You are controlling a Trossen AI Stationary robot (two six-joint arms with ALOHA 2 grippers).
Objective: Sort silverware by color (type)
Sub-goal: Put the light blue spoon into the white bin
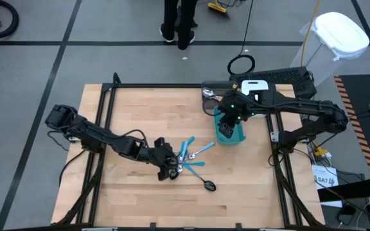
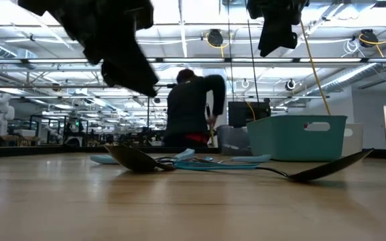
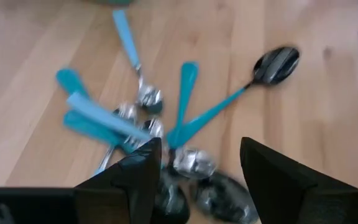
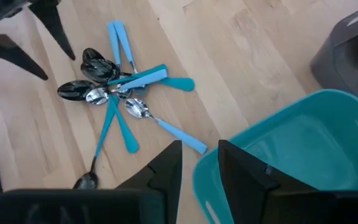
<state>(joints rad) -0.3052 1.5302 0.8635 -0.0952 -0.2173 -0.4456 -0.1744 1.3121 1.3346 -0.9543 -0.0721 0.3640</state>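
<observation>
The silverware [image 1: 188, 157] lies in a loose pile near the table's middle: several light-blue-handled pieces with silver heads and a few dark spoons, crossing one another [image 3: 148, 124] [image 4: 117, 81]. One blue-handled spoon with a dark bowl [image 1: 209, 185] [image 3: 277, 62] lies a little apart, toward the near edge. An orange-handled piece is in view in the gray bin. My left gripper [image 1: 169, 168] [image 3: 197, 168] hovers open just above the pile's left side. My right gripper [image 1: 231, 119] [image 4: 201, 165] hangs above the teal bin [image 4: 303, 143], its fingers a little apart and holding nothing.
The teal bin [image 1: 229, 135] stands right of the pile. A gray bin [image 1: 211, 96] and a white bin [image 1: 252, 86] sit at the far right edge. A person [image 2: 193, 110] stands beyond the far edge. Bare wood extends left of the pile and toward the near edge.
</observation>
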